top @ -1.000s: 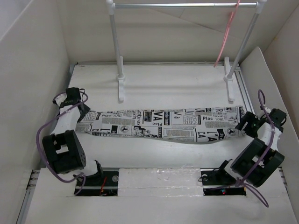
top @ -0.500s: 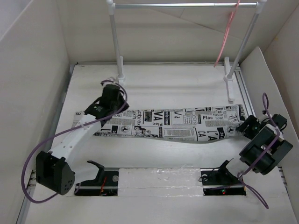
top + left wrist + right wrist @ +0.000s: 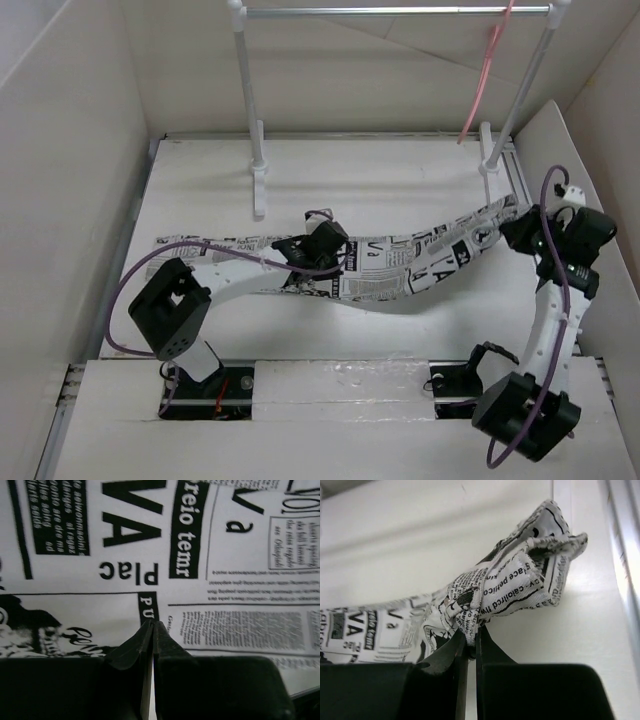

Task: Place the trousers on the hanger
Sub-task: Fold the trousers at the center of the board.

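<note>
We see one pair of trousers (image 3: 400,268), one pink hanger (image 3: 487,70), one rack (image 3: 249,120) and two grippers. The trousers, white with black newspaper print, lie stretched across the table (image 3: 350,170). The right gripper (image 3: 471,634) is clenched on their bunched, raised right end; the left gripper (image 3: 152,626) is pinched closed at their middle, tips on the cloth. The hanger hangs from the rack bar, far right

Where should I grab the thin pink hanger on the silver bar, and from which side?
Probably the straight run of the thin pale pink hanger below its hook, coming from the arms' side. It hangs from the silver bar beside the right white post, so jaws closing across the slim rod suit it.
</note>
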`<action>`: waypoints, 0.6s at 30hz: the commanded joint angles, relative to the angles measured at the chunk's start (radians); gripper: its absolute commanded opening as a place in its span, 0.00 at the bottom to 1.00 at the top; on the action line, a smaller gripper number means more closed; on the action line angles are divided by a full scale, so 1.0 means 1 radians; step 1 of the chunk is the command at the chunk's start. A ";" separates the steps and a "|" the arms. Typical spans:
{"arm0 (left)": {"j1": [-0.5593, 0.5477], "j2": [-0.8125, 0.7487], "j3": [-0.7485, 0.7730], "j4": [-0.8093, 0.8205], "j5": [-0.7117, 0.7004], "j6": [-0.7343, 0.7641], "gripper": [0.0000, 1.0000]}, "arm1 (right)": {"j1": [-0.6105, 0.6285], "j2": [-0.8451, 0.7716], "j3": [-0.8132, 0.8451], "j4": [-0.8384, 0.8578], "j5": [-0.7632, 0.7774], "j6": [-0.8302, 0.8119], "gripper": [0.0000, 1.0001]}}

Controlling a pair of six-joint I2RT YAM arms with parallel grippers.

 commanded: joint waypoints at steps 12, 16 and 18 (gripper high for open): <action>-0.233 0.226 0.138 0.223 0.070 -0.125 0.00 | 0.190 -0.015 0.520 -0.316 0.177 -0.126 0.00; -0.253 0.285 0.137 0.331 0.109 -0.171 0.00 | 0.279 -0.044 0.489 -0.338 0.200 -0.144 0.00; -0.253 0.324 0.151 0.337 0.115 -0.190 0.00 | 0.297 -0.061 0.483 -0.335 0.203 -0.141 0.00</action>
